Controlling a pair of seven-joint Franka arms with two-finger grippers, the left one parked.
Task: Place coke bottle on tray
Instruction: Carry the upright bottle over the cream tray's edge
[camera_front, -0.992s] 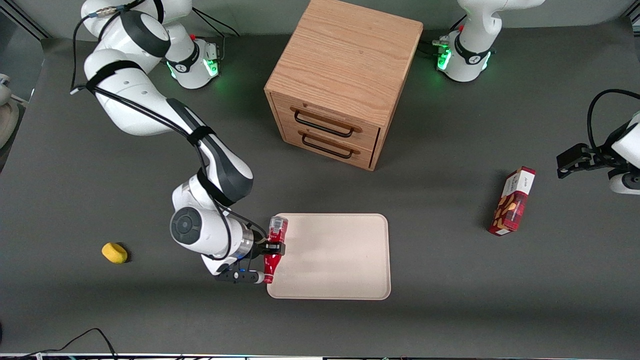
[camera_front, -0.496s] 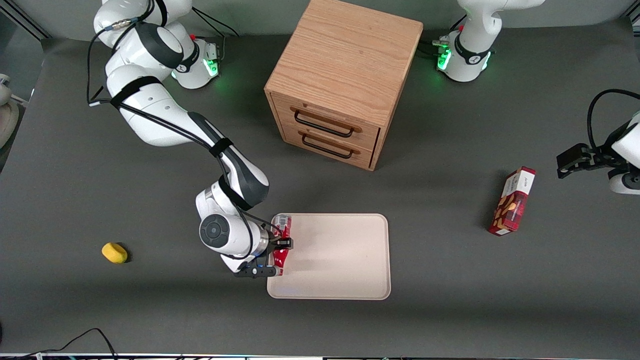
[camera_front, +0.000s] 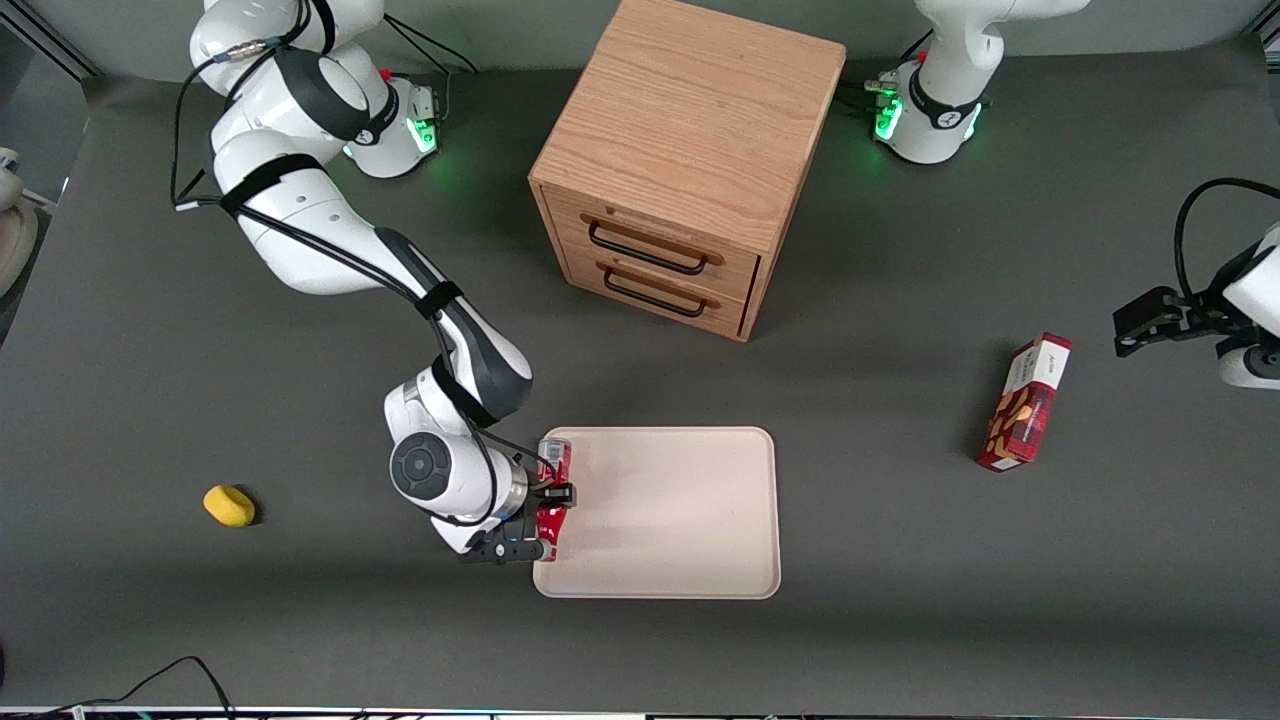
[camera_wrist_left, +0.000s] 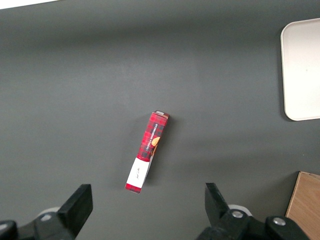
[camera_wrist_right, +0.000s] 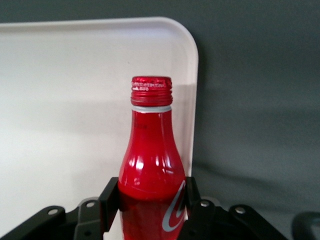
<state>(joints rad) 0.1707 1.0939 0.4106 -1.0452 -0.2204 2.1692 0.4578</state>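
Observation:
The coke bottle (camera_front: 556, 458) is red with a silver base and lies level in my right gripper (camera_front: 553, 495), which is shut on its body. It is over the tray's (camera_front: 670, 510) short edge nearest the working arm. The tray is flat, pale beige and bare. In the right wrist view the bottle (camera_wrist_right: 150, 160) points cap-first along the tray (camera_wrist_right: 65, 100), just inside its rim, with the black fingers (camera_wrist_right: 109, 200) pressed on both sides of it. I cannot tell whether the bottle touches the tray.
A wooden two-drawer cabinet (camera_front: 680, 170) stands farther from the camera than the tray. A red snack box (camera_front: 1025, 402) lies toward the parked arm's end and also shows in the left wrist view (camera_wrist_left: 147, 157). A yellow lump (camera_front: 229, 505) lies toward the working arm's end.
My gripper lowered the bottle over the tray's edge, moving only slightly sideways. The grip on the bottle is unchanged.

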